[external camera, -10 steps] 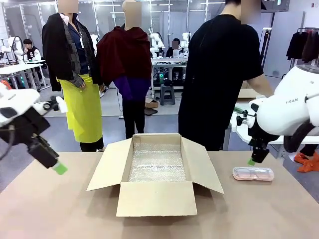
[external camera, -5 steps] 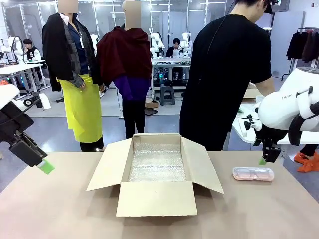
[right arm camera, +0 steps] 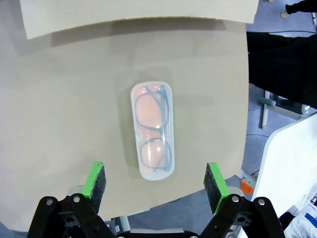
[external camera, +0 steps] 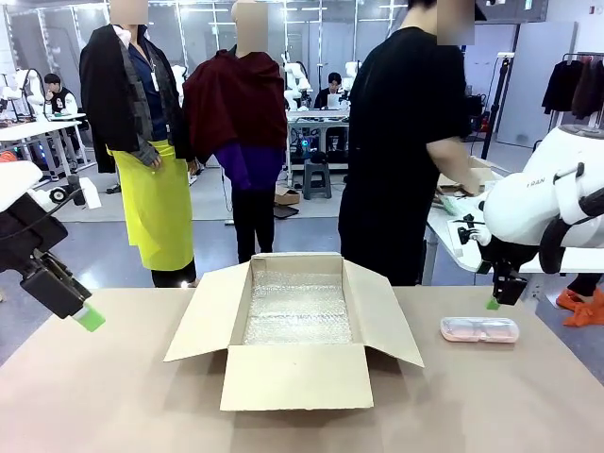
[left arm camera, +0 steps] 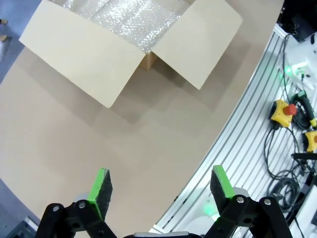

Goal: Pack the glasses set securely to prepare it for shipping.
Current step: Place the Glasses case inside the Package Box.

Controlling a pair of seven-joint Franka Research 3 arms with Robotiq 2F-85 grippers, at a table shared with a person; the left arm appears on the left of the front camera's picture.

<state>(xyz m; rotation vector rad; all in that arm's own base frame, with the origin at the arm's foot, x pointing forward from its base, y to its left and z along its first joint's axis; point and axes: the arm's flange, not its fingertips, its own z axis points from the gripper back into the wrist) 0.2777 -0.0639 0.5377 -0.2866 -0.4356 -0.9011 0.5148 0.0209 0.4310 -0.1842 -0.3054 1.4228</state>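
Though clear-topped, rounded pink case (right arm camera: 152,131)

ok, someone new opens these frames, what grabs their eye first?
The open cardboard box sits mid-table with its flaps spread, lined with bubble wrap. To its right the pink glasses case lies flat on the table, spectacles visible through the lid, and the right gripper hangs open above it. A person in black stands at the far side.
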